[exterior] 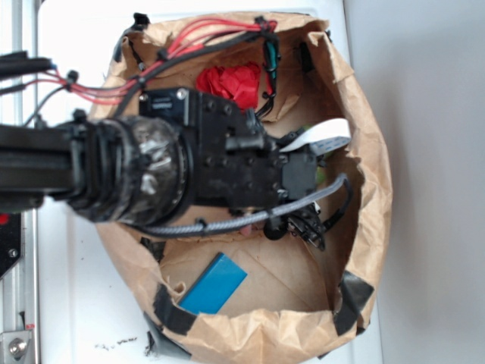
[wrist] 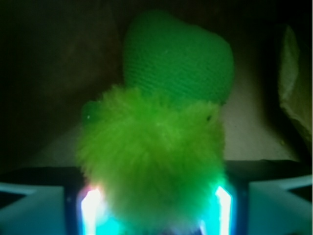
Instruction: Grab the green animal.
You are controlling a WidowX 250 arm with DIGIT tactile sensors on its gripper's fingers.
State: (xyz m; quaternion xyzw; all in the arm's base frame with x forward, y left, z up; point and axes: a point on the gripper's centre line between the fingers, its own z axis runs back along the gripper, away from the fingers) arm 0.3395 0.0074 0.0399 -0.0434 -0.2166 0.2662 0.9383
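In the wrist view the green animal fills the centre. Its fuzzy yellow-green body sits between my two lit fingertips, and its smooth darker green head points away from me. My gripper is shut on the fuzzy body, with a pad pressed against each side. In the exterior view the black gripper reaches down into the brown paper bag at its right-hand part, and the arm hides the toy beneath it.
A red ruffled ball lies at the back of the bag. A blue flat block rests near the front wall. Bag walls rise close on all sides, and red and black cables cross the back rim.
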